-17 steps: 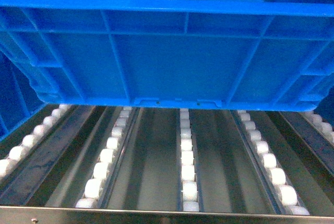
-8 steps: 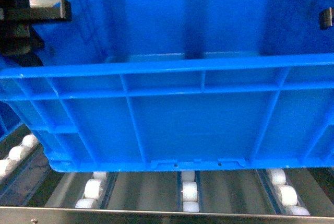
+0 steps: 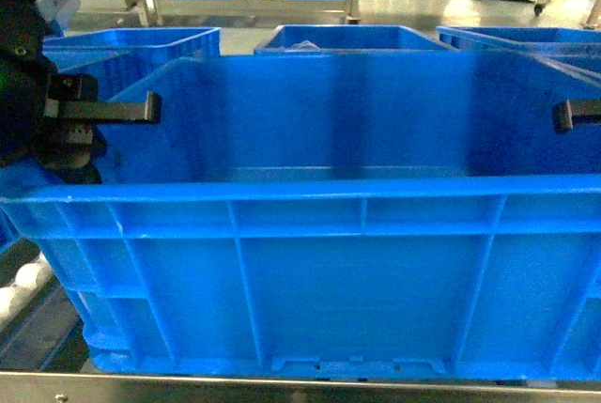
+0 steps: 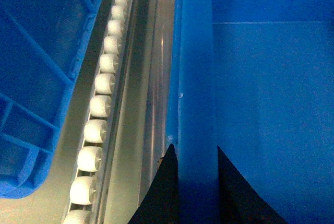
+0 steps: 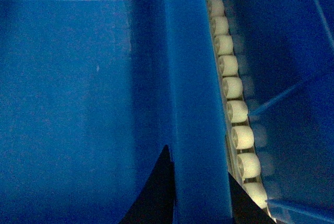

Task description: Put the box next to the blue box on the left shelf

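my left gripper (image 4: 192,182) and right gripper (image 5: 195,187) each clamp a side rim of the box (image 3: 319,271), low over the left shelf (image 4: 99,109) rollers.

The left gripper (image 3: 127,107) is matt black, a bulky dark housing ending in a flat, squared-off bar (a pale panel shows at its upper corner). The right gripper (image 3: 575,115) shows only a short black tip with rounded corners. In both wrist views the fingers (image 4: 166,192) are smooth black wedges tapering to points.
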{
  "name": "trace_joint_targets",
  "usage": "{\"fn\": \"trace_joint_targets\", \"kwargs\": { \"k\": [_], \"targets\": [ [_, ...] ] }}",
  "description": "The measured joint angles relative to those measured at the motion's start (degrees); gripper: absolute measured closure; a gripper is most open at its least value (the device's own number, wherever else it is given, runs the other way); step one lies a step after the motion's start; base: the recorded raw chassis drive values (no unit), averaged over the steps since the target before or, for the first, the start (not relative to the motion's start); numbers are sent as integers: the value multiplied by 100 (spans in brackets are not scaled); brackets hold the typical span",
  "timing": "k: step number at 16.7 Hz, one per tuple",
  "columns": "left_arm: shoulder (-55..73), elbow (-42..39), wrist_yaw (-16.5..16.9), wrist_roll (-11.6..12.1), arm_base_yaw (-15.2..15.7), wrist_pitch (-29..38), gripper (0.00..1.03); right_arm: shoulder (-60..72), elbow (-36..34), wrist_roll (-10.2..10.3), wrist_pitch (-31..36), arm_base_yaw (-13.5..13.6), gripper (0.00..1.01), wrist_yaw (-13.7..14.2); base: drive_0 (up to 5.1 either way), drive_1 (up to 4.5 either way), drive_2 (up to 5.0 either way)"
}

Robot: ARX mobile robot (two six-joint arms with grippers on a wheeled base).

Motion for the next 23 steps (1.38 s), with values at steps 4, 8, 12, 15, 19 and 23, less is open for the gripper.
{"fn": "trace_joint_targets", "kwargs": {
  "k": [4, 8, 12, 15, 19, 23],
  "targets": [
    [42, -2, -70, 192, 0, 7, 94, 122, -17, 337, -203, 63, 91, -129, 0, 0, 0],
    [-31, 310, -37, -131, -232, 586, 52, 37, -31, 566, 101, 256, 57, 743, 0, 0, 0],
    [-341, 944, 162, -361, -535, 1134, 4, -505, 223, 133, 1071, 229, 8, 1290, 0, 0, 0],
    [-341, 944, 96, -367, -483, 1123, 5, -518, 229, 7, 1069, 299, 4, 1469, 0, 0, 0],
    [-365, 588, -214, -129, -507, 2319, 13, -728, -684, -431, 3449, 55, 17, 221, 0, 0, 0],
    [-1510, -1569, -146, 649, 116, 4260, 54, -1692, -2791, -798, 6035, -289, 58, -968, 0, 0, 0]
  ]
}}
